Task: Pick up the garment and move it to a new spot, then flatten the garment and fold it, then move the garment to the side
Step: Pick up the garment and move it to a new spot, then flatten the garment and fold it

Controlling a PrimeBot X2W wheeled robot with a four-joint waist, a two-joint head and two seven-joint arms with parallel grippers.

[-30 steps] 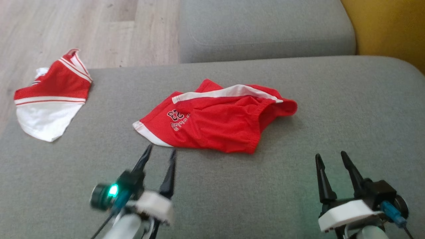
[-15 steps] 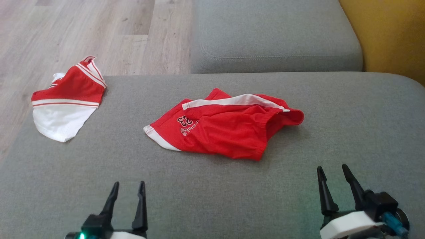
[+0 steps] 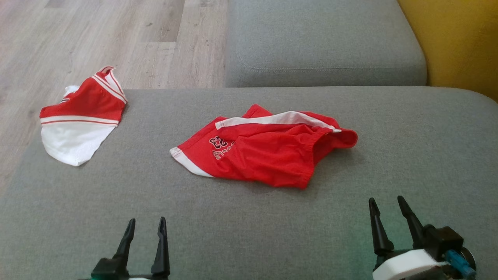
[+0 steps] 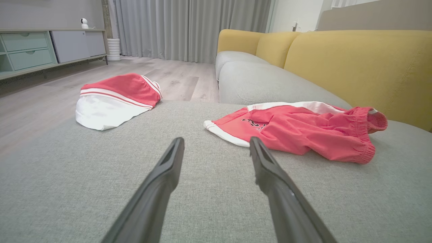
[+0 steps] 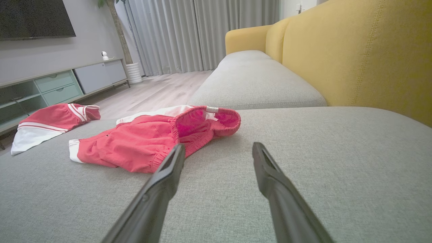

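Two counted of garments, two of grippers, all on or over one grey seat cushion. At the cushion's middle, crumpled red shorts with white trim and a printed number (digits too folded to read). At the cushion's far left corner, a folded red-and-white garment, reaching the cushion's edge. Over the cushion's near edge, left gripper toward the left end, right gripper toward the right end. Shorts deeper onto the cushion than both, about between them, apart from every fingertip, touching neither. Both grippers spread wide, fingers parted, clasping nothing, pointing toward the cushion's far edge.
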